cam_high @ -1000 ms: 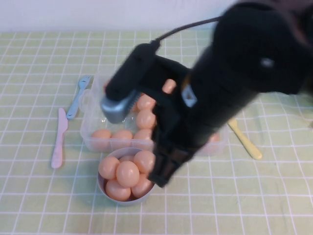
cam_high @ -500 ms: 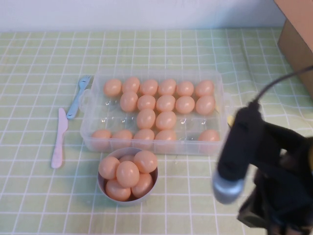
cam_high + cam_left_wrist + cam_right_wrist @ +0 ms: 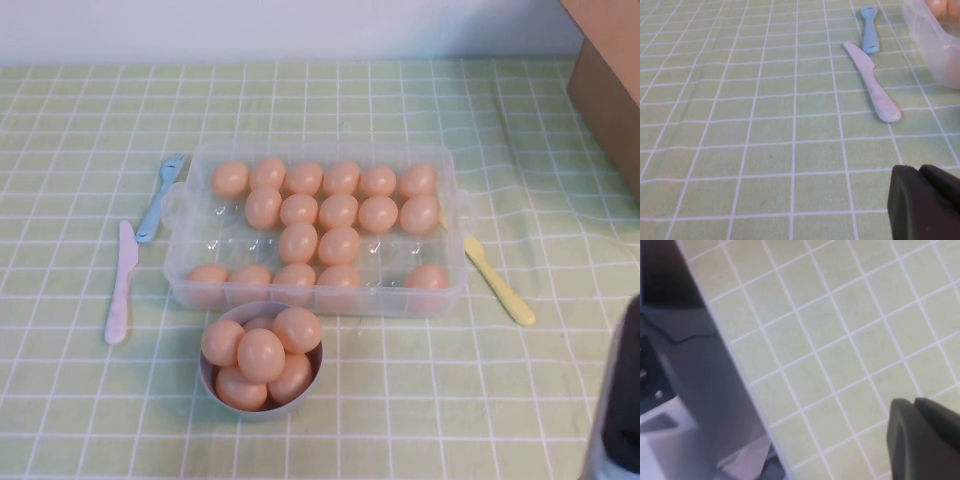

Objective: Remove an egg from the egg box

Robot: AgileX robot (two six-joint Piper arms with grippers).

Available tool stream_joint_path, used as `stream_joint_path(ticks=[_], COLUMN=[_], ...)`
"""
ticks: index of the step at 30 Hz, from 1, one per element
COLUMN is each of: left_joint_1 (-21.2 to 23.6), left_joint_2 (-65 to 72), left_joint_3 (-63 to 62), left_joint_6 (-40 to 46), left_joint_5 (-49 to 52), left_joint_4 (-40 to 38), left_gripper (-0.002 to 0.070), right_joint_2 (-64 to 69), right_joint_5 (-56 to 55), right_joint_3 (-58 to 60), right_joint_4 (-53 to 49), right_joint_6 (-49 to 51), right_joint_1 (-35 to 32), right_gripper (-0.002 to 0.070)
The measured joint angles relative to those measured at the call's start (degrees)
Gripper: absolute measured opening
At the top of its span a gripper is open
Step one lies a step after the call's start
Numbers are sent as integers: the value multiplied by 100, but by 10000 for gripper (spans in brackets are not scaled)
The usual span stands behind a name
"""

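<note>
The clear plastic egg box [image 3: 182,272] stands mid-table and holds several peach-orange eggs, one of them [image 3: 339,245] near its middle. A corner of the box also shows in the left wrist view [image 3: 935,45]. My left gripper [image 3: 920,172] is shut and empty, low over the cloth to the left of the box, and out of the high view. My right gripper [image 3: 914,402] is shut and empty over bare cloth near the table's edge. Only a dark part of the right arm [image 3: 622,410] shows at the bottom right of the high view.
A small grey bowl [image 3: 262,412] with several eggs sits just in front of the box. A pink knife [image 3: 121,285] and a blue fork [image 3: 158,200] lie left of the box, a yellow knife [image 3: 500,282] lies right of it. A cardboard box [image 3: 610,90] stands at the far right.
The right arm has swung from over the egg box to the lower right and nearly out of the high view. The eggs, box and bowl have not moved.
</note>
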Motion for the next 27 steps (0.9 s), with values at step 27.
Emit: stream_joint_path(ticks=[27], left_joint_1=[0], left_joint_2=[0], left_joint_3=[0], left_joint_6=[0], left_joint_5=[0], left_joint_4=[0], left_gripper=[-5], right_joint_2=[-4612], right_joint_5=[-6712], right_joint_3=[5720], right_joint_4=[1086], right_joint_6=[0], right_joint_1=[-4781], right_gripper=[-17])
